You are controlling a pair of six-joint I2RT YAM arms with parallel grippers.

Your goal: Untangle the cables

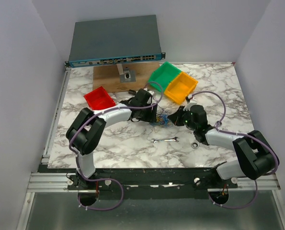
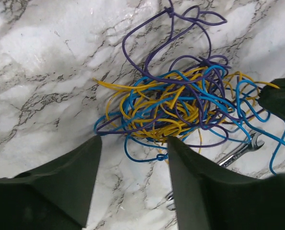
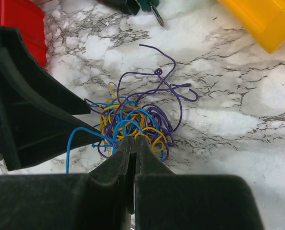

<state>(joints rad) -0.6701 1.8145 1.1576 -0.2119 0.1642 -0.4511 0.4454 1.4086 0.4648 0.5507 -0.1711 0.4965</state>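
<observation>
While the cables (image 2: 176, 108) lay bunched on the table (image 1: 123, 139), light and limp, the left gripper (image 2: 135, 143) stood spread beside them; the right gripper (image 3: 132, 141), pressed together, seemingly nipped one blue strand. Loose outer loops looked best to grasp.

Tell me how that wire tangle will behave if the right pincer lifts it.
Probably floppy: the wire tangle is thin, loosely curled strands. Likely lifts as one clump, since loops interlock. The right pincer, shut at its edge, may pinch only a strand.
</observation>
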